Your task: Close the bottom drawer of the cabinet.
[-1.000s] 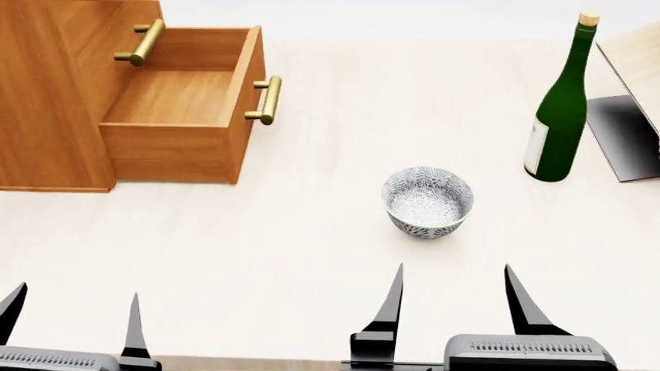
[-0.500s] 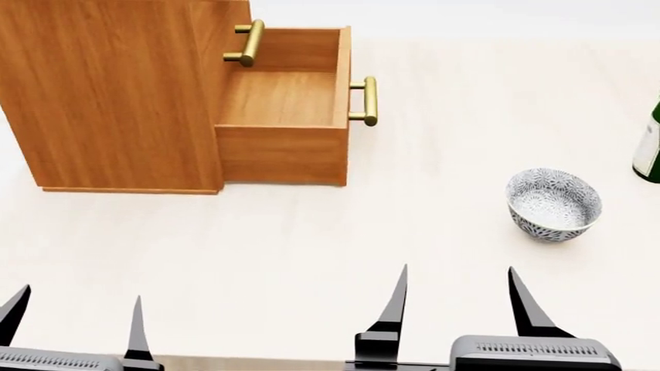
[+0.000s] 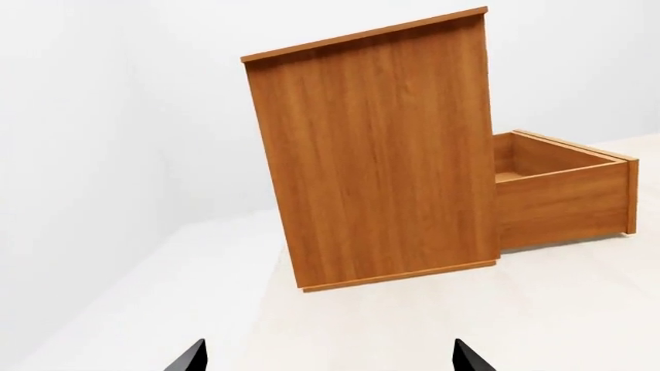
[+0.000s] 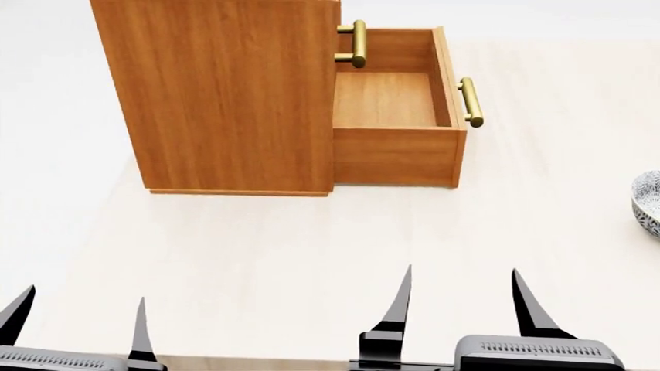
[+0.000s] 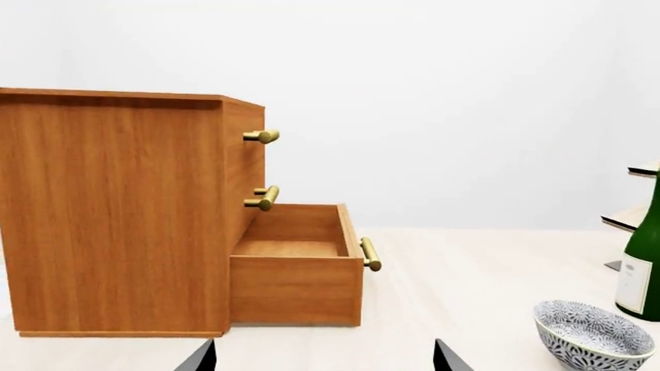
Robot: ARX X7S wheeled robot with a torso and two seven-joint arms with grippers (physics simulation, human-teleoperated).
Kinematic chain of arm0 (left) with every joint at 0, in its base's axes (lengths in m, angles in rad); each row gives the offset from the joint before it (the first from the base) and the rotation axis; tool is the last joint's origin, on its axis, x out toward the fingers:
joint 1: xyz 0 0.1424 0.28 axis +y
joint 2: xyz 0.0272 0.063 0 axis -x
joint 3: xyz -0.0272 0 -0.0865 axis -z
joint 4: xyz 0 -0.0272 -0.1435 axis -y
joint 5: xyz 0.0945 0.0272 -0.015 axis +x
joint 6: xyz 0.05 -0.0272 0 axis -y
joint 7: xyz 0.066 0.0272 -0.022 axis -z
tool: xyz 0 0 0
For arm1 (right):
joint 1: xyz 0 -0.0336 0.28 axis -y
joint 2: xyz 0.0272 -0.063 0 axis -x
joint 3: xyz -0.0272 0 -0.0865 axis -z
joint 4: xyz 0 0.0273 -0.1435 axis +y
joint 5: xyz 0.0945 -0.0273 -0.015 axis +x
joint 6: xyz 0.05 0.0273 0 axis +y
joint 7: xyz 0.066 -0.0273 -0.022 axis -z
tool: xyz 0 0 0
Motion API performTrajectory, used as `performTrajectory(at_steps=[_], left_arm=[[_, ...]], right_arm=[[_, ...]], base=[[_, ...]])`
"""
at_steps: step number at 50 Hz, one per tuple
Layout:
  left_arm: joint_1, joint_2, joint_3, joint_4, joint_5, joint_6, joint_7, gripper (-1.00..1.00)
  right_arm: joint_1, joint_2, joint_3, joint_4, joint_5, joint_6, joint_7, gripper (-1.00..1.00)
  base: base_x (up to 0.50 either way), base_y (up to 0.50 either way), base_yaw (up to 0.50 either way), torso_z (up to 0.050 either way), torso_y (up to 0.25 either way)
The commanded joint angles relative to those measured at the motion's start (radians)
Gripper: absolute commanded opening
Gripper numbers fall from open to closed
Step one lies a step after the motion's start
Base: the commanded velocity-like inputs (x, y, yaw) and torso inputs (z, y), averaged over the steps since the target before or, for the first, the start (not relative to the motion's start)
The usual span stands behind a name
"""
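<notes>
Brown wood-grain, shallow, pulled well out of the cabinet (image 4: 227, 93): the bottom drawer (image 4: 397, 147), open toward the bowl (image 4: 648, 202) side and resting low at the cabinet's foot on the tabletop (image 4: 309, 247). Brass bar handle (image 4: 471, 101) on the drawer's front face, long axis running away from the robot, parallel to the cabinet front. Closing direction, judged from this: a push on that front face straight back toward the cabinet body, across the view rather than away.

Right gripper (image 4: 459, 297) released, fingers spread, holding nothing, well short of the drawer yet nearly in line with its handle end. Left gripper (image 4: 77, 317) likewise released and empty, facing the cabinet's blank side wall. Right arm therefore the likelier one: needs to get beyond the drawer front, on the bowl side, then press inward.
</notes>
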Motion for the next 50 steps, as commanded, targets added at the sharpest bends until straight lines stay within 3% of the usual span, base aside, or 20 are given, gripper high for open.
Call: performTrajectory(at_steps=[1, 16, 50], left_arm=[[0.002, 0.017, -0.031, 0.005, -0.027, 0.005, 0.028, 1.0], [0.007, 0.01, -0.023, -0.003, -0.037, 0.012, 0.02, 1.0], [0.009, -0.004, -0.008, -0.011, -0.054, 0.024, -0.001, 1.0]], right_arm=[[-0.002, -0.012, 0.012, 0.023, -0.033, -0.013, -0.003, 1.0], [-0.001, -0.031, 0.069, -0.017, 0.086, 0.045, -0.005, 1.0], [0.019, -0.007, 0.047, -0.019, 0.101, 0.052, 0.024, 1.0]], base=[[0.0, 0.0, 0.0, 0.0, 0.0], [0.03, 0.0, 0.0, 0.0, 0.0], [0.5, 0.0, 0.0, 0.0, 0.0]])
